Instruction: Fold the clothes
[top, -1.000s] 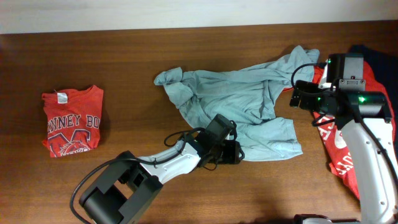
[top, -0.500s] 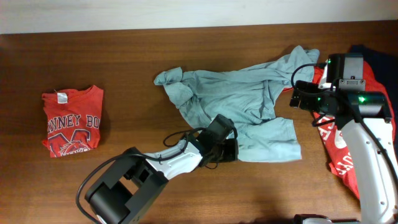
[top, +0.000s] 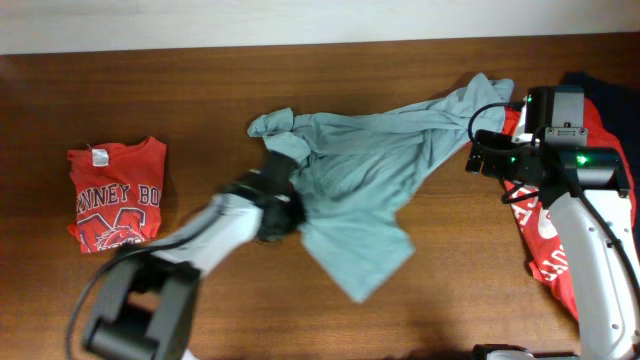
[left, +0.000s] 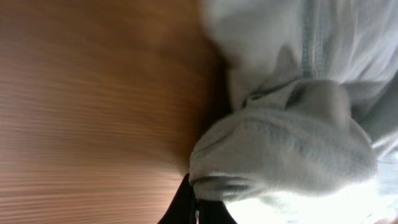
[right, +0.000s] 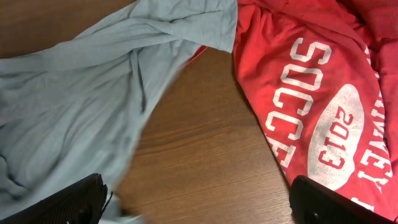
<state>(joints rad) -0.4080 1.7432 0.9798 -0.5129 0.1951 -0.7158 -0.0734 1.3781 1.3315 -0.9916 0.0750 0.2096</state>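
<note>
Barely begun, by the look of it.

Done: one folded red shirt (top: 117, 195) with white lettering, squared up neatly, lying at nine o'clock on the table (top: 200, 90).

In hand: the grey-blue shirt (top: 370, 160), crumpled and unfolded across the middle. Stretched from the centre up toward two o'clock, with one flap reaching down toward six.

Left gripper (top: 283, 212) pressed together on a bunched edge of that shirt, at its eight o'clock side. Seen close from the left wrist, cloth wadded right over the fingertips.

Right gripper (right: 198, 202) spread wide, holding nothing, hovering over bare wood just beside the shirt's two o'clock corner.

Waiting at three o'clock: a loose red shirt (right: 311, 93) with white print, lying rumpled and touching the grey-blue one's corner. Beyond it, toward two o'clock, a navy shirt (top: 600, 85), mostly hidden.

Judged from this: one shirt of four folded. Grey-blue one not yet flattened and without a single fold made. Two more untouched.
</note>
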